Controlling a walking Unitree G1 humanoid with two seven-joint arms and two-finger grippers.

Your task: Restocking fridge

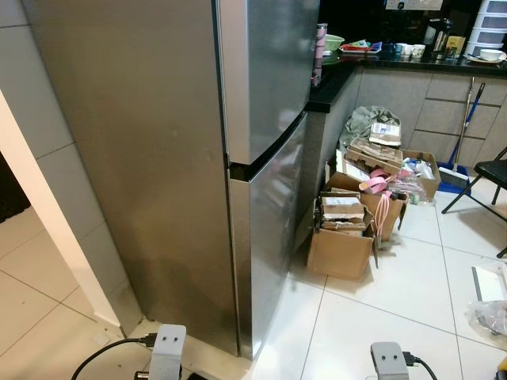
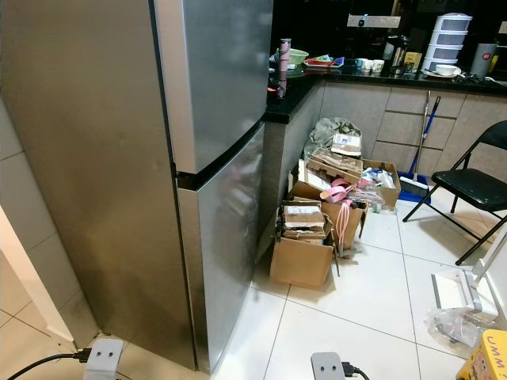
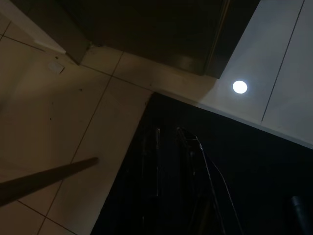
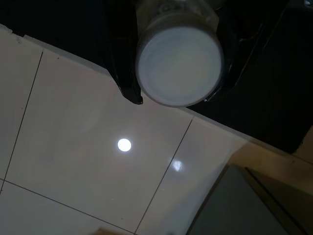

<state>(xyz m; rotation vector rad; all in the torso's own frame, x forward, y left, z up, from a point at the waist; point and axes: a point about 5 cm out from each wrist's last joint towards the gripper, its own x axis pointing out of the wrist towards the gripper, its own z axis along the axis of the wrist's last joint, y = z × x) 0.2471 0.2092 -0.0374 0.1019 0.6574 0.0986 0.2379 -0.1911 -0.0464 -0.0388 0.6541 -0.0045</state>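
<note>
Right tool [image 4: 173, 93] pinches a white-capped container [image 4: 179, 66] between its two black fingers, pointed down at the pale floor tiles [image 4: 88, 161] near the fridge's lower corner. Over on the other arm, the left tool [image 3: 168, 147] hangs in shadow above the floor, and I cannot tell whether its fingers are spread or closed. The tall steel fridge [image 1: 190, 158] stands right in front, both doors shut, at the end of the dark worktop [image 1: 337, 79] that carries cups and bowls. Open cardboard boxes [image 1: 344, 226] full of odds and ends crowd the floor just beside the fridge doors, with a folding chair [image 2: 467, 186] further off. The risk, as I see it: a door has to be pulled open while one tool is occupied, and the container could slip and drop onto hard tile, or the swinging door could catch the boxes. Some print runs round the container's neck, too cropped to read; a yellow box [image 2: 487, 356] by the right edge shows letters like "UMM".
</note>
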